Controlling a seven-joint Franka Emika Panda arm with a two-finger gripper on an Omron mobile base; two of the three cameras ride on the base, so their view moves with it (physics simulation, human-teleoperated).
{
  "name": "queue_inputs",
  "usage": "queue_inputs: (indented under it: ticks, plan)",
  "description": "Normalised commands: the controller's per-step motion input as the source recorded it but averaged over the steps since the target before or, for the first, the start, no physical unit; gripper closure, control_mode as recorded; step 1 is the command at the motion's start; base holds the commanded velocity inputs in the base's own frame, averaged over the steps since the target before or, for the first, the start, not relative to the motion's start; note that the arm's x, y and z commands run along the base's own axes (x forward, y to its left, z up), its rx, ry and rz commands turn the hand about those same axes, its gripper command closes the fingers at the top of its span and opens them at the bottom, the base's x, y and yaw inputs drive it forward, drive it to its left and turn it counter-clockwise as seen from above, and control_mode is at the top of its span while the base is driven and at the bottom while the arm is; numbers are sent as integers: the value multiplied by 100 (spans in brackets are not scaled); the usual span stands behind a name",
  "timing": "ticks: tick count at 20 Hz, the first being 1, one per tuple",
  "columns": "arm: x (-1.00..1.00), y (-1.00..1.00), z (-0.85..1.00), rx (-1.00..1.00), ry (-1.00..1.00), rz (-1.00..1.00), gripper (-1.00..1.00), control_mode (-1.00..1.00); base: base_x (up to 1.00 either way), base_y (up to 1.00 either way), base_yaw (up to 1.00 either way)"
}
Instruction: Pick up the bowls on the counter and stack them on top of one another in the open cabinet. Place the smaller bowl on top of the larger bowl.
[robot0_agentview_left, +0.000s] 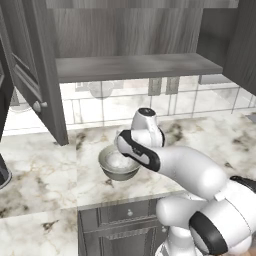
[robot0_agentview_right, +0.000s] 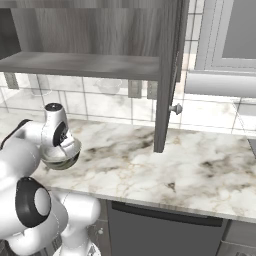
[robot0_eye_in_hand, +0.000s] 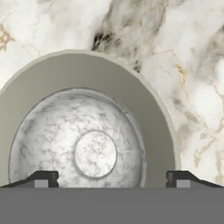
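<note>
Gripper, jaws spread wide, hovers over the smaller bowl nested inside the larger bowl at lower left; bare counter at right.

The smaller bowl, whitish-grey with a mottled pale inside and a flat round base, sits upright nested inside the larger bowl, whose broad pale grey-green wall rings it all round. The larger bowl, grey-green and glossy outside, stands upright on the white-and-grey veined marble bench near its front edge. Above and behind them hangs the open cabinet, dark grey wood-grain, its flat shelf bare and its panelled door with a round knob swung outward.
</note>
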Motion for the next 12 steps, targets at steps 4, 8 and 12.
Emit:
queue_inputs:
  ticks: [4, 8, 12]
  plan:
    - [-14, -2, 35, 0, 0, 0, -100, -100, 0, 0, 0]
    - [-30, -22, 4, 1, 0, 0, -100, -100, 0, 0, 0]
    - [-35, -34, -1, 4, 0, -1, -100, -100, 0, 0, 0]
